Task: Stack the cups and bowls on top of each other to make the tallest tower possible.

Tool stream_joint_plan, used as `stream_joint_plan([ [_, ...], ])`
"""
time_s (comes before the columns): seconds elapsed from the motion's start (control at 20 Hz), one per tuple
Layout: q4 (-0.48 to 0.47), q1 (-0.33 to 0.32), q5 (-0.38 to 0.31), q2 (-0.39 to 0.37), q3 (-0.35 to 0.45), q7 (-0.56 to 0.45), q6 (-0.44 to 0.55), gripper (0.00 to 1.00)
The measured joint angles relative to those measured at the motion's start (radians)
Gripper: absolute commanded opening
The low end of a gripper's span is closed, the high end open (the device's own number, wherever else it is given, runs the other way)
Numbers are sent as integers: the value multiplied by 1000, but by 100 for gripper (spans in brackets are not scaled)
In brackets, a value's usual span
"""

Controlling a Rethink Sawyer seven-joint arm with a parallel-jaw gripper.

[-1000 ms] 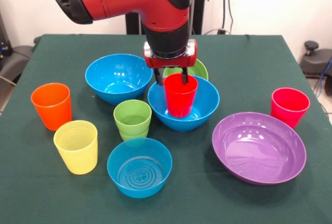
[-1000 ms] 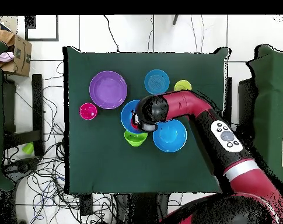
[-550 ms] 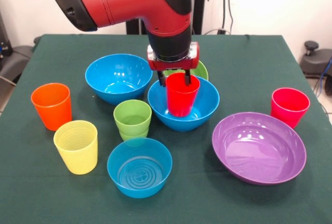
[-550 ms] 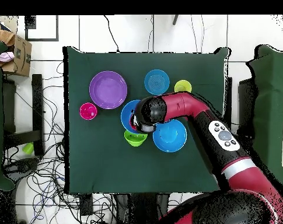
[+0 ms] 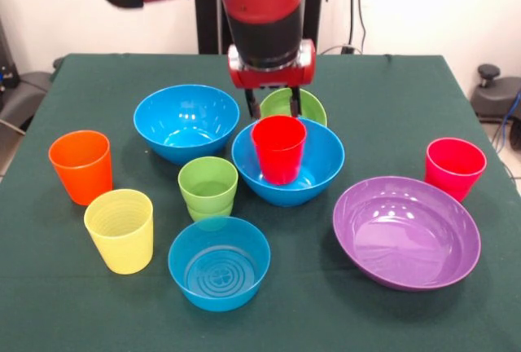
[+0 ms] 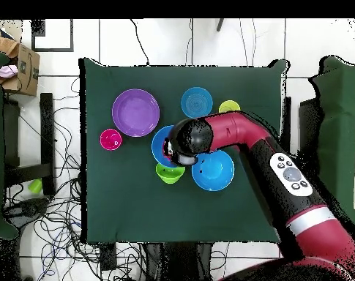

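A red cup [image 5: 279, 150] stands upright inside a large blue bowl [image 5: 321, 169] at mid-table. My gripper [image 5: 274, 106] hangs just above the cup's rim, open and holding nothing. Behind the bowl peeks a small green bowl [image 5: 305, 107]. A second large blue bowl [image 5: 186, 122] sits to the left. The light green cup [image 5: 208, 187], orange cup [image 5: 80, 166] and yellow cup [image 5: 120, 230] stand at front left. A small blue bowl [image 5: 219, 262] is at the front, the purple bowl [image 5: 405, 232] and a pinkish-red cup [image 5: 454, 167] on the right. In the overhead view the arm [image 6: 224, 135] hides the gripper.
The dark green table [image 5: 383, 99] has bare cloth at the back corners. Overhead, the purple bowl [image 6: 135, 112] and pinkish-red cup [image 6: 110, 139] lie left of the arm. Dark equipment [image 5: 496, 95] stands off the table's right side.
The open gripper rose a little above the red cup; the cup still rests in the blue bowl. Nothing else moved.
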Motion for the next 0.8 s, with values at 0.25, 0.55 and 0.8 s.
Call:
stream_joint_plan([
  [0.25,33,-6,40,-78,12,0,0,100],
  [0.55,92,-6,103,-187,15,0,-4,100],
  [0.8,124,55,116,-233,-11,10,-69,100],
])
